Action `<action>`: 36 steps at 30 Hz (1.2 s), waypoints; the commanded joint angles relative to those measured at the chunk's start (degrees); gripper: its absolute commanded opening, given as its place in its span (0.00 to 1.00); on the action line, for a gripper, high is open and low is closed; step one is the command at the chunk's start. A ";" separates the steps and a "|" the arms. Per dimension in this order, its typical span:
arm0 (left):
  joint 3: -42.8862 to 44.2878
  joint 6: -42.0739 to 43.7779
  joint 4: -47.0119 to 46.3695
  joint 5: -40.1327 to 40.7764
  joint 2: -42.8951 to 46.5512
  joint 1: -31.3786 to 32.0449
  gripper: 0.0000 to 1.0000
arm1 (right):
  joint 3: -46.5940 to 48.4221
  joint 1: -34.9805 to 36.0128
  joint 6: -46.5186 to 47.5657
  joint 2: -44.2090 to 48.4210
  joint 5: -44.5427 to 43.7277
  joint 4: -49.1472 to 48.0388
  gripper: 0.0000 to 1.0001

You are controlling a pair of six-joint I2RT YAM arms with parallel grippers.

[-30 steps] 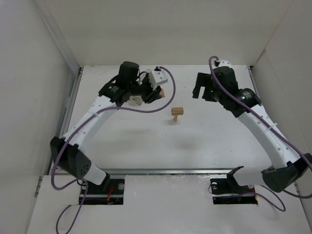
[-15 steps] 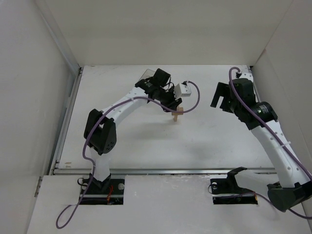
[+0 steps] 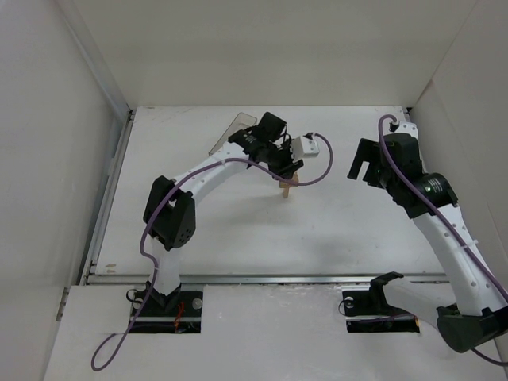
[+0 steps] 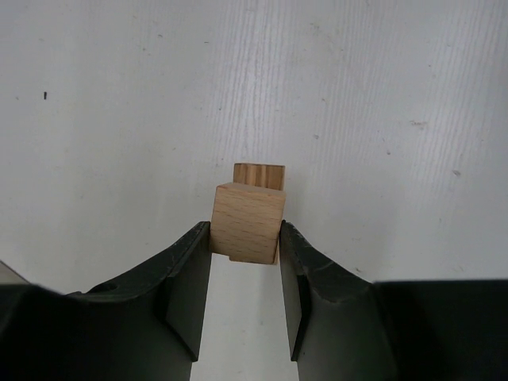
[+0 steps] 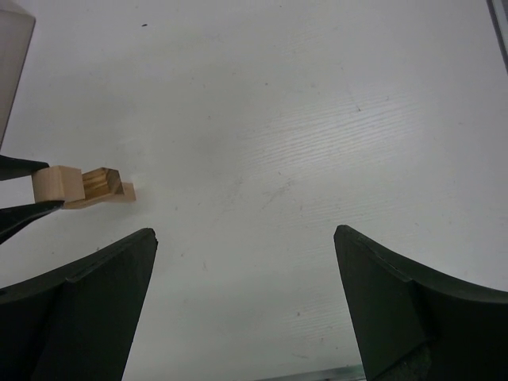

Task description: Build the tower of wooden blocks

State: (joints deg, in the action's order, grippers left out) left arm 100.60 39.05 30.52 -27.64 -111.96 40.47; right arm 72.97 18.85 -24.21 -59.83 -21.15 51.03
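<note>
And off from the back-left of the worktop [image 3: 238, 246] with the left arm [image 3: 213, 167]: swept clean across towards the middle inside a second, elbow hauled up and inward from low on the left. Left fingers [image 4: 189, 278] now right over the wood block tower [image 3: 286, 189], which stood alone a second ago, with the block [image 4: 247, 228] brought along between them. Uncovered behind that arm: the clear box [image 3: 232, 129], partly hidden under it before. On the other side, a retreat for the right fingers [image 5: 79, 309], drawn off rightward and slightly nearer, away from the middle, and the right arm [image 3: 452, 238] swung more upright along the right wall.
</note>
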 commanded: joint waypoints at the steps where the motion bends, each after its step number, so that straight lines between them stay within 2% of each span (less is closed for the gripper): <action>1: -0.92 -0.02 -3.28 0.39 1.92 0.05 0.00 | 0.16 -0.92 1.18 1.30 -0.74 -0.58 0.99; 11: -3.39 -0.55 -5.91 0.92 1.92 -1.09 0.00 | 0.68 -0.92 1.71 1.30 -0.74 -1.10 0.99; 36: -5.67 -1.61 -5.91 -0.93 2.98 -1.09 0.00 | 0.16 -0.92 2.23 2.88 -1.79 -1.10 0.99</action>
State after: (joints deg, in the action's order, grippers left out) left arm 95.59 38.06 25.02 -27.11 -111.94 39.46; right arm 72.97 18.33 -22.63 -57.98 -21.41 51.00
